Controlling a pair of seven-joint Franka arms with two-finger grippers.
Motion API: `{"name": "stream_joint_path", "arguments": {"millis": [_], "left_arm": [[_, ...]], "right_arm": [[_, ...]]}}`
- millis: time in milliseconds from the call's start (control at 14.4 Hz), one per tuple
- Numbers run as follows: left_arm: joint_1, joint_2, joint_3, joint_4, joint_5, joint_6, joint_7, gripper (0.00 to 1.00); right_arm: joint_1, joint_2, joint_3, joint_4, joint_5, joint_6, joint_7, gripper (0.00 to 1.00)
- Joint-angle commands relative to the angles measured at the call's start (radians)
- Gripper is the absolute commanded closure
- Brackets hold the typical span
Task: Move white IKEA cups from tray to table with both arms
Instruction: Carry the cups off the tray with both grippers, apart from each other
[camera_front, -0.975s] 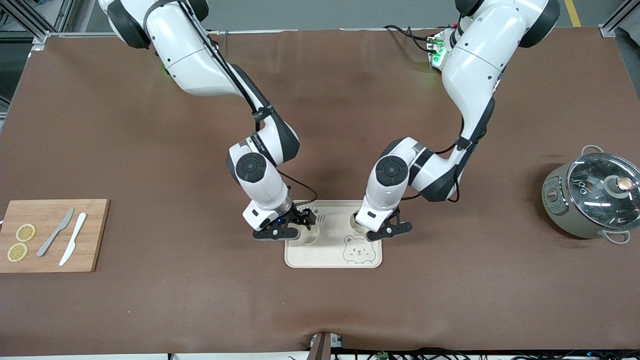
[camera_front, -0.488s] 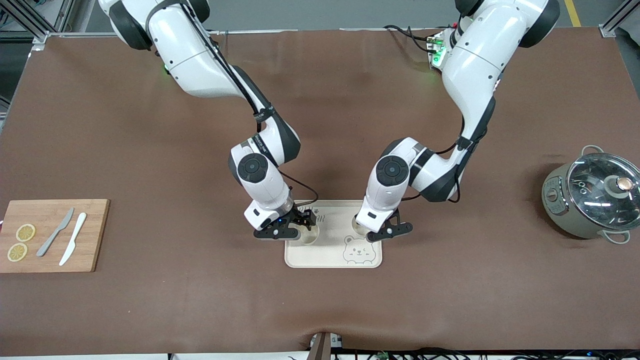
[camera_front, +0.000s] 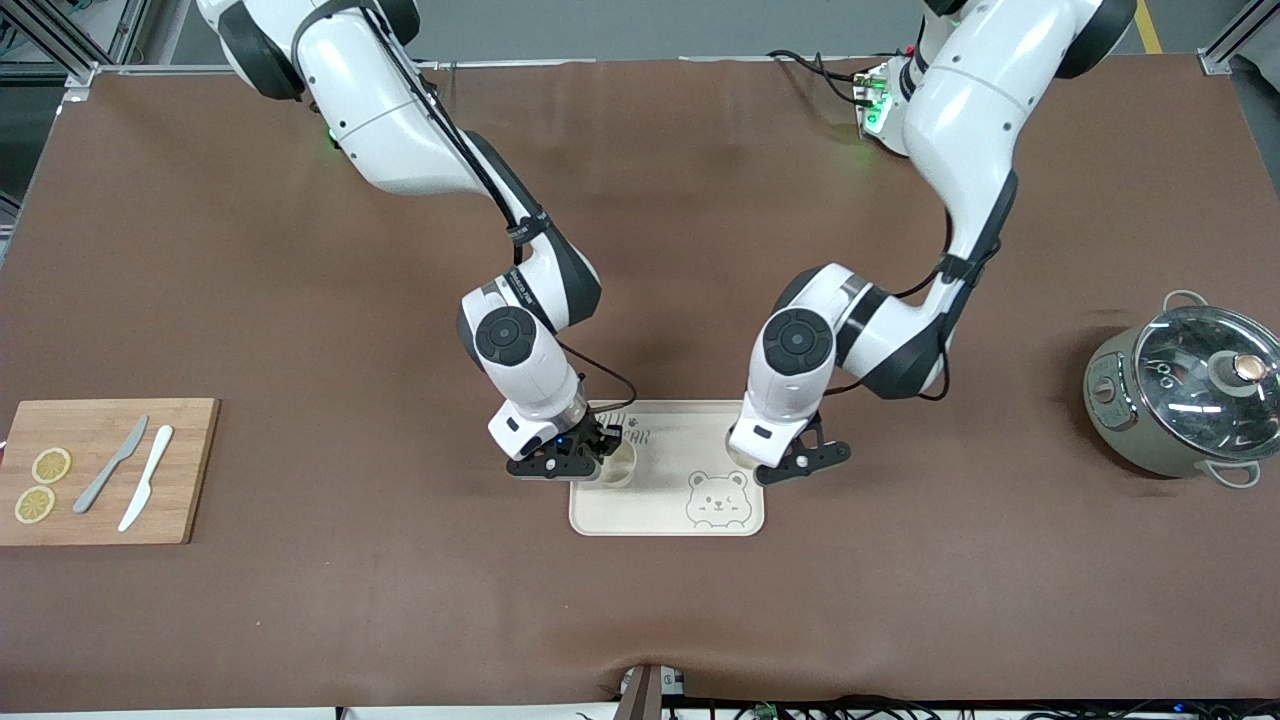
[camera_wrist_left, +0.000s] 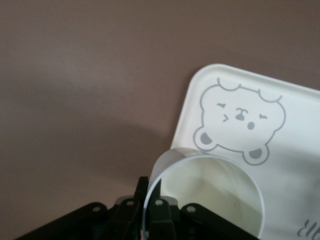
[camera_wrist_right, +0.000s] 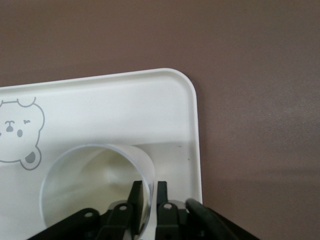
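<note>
A cream tray (camera_front: 660, 480) with a bear print lies at the table's middle. My right gripper (camera_front: 590, 462) is closing on the wall of one white cup (camera_front: 620, 466), which stands upright over the tray's end toward the right arm. In the right wrist view its fingers (camera_wrist_right: 136, 200) stand on either side of the cup's rim (camera_wrist_right: 95, 185) above the tray (camera_wrist_right: 125, 100). My left gripper (camera_front: 775, 468) is shut on the other white cup (camera_front: 738, 458), largely hidden under the wrist, at the tray's edge toward the left arm. In the left wrist view the fingers (camera_wrist_left: 160, 215) pinch that cup (camera_wrist_left: 210, 195) above the tray (camera_wrist_left: 300, 150).
A wooden cutting board (camera_front: 180, 470) with two lemon slices (camera_front: 42, 484), a grey knife (camera_front: 110, 465) and a white knife (camera_front: 146, 478) lies at the right arm's end. A grey-green pot with a glass lid (camera_front: 1185, 395) stands at the left arm's end.
My left gripper has moved with its cup toward the left arm's end, from inside the tray to its edge. The right gripper and its cup have barely moved.
</note>
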Motion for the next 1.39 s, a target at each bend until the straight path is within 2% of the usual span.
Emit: {"name": "stream_joint_path", "arguments": {"millis": [0,139,348,418,557,697,836,975,1115,1324], "left_arm": [[0.09,-0.148,-0.053,-0.143,-0.02,-0.022,0.07,1.0],[0.185,-0.227,-0.114,-0.235,-0.032,-0.022,0.151,1.0],[0.37,-0.311,-0.247,-0.362,-0.032,-0.007,0.248,1.0],[0.459,-0.345,-0.304,-0.417,-0.032,0.019,0.281,1.0],[0.675,-0.415,-0.45,-0.56,-0.032,0.129,0.369,1.0],[0.931,-0.452,-0.629,-0.667,-0.032,0.202,0.468,1.0],[1.17,-0.448,-0.813,-0.709,-0.032,0.208,0.56,1.0],[1.358,-0.44,-0.941,-0.76,-0.032,0.245,0.639,1.0],[1.461,-0.437,-0.984,-0.841,-0.032,0.363,0.706,1.0],[1.53,-0.436,-0.98,-0.964,-0.031,0.536,0.82,1.0]], "right_arm": [[0.017,0.022,-0.013,0.034,-0.008,0.002,0.023,1.0],[0.014,0.016,-0.011,0.034,-0.002,-0.003,0.023,1.0],[-0.017,-0.03,-0.011,0.032,0.008,-0.036,0.015,1.0],[-0.04,-0.057,-0.008,0.034,0.008,-0.119,0.009,1.0],[-0.09,-0.137,-0.01,0.034,0.007,-0.257,-0.061,1.0],[-0.162,-0.226,-0.01,0.006,0.008,-0.384,-0.243,1.0],[-0.241,-0.31,-0.01,-0.041,0.008,-0.464,-0.386,1.0],[-0.308,-0.419,-0.013,-0.15,-0.002,-0.481,-0.533,1.0],[-0.392,-0.491,-0.013,-0.248,-0.002,-0.471,-0.69,1.0],[-0.514,-0.51,-0.011,-0.342,-0.002,-0.396,-0.9,1.0]]}}
